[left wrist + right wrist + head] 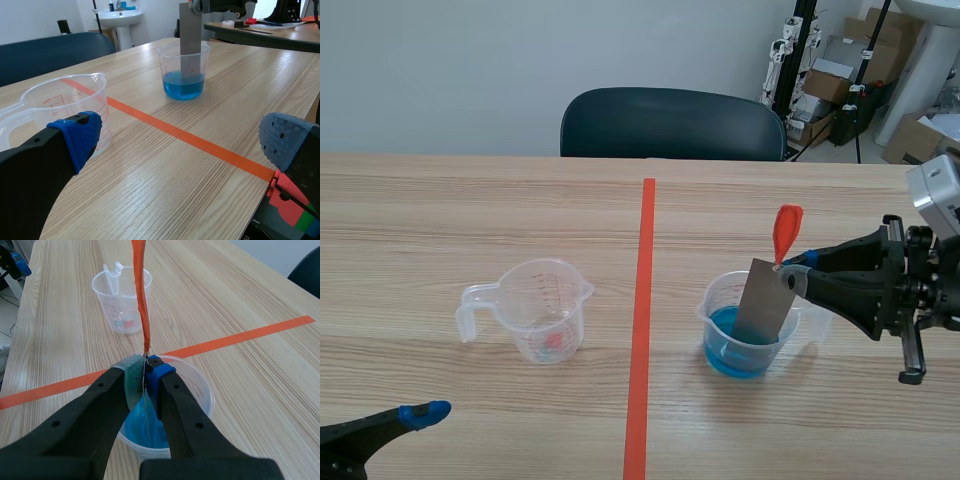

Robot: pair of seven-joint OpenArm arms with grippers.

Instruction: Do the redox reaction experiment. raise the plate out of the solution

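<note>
My right gripper (790, 275) is clamped on the plate (763, 308) at its top edge; it stands upright, foot in the blue solution (725, 352). The pull must run straight up its long axis (left gripper (180, 140), wide open and empty, sits far off at the beaker's (712, 300) eight o'clock).

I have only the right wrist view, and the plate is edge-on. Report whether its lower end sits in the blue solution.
Observer: Yes. The left wrist view shows the grey plate face-on, with its lower end dipped in the blue solution inside the clear cup.
Operator: Now give me the left gripper's state.
Observer: The left gripper is open with nothing between its fingers. It is low over the table beside the other clear cup.
</note>
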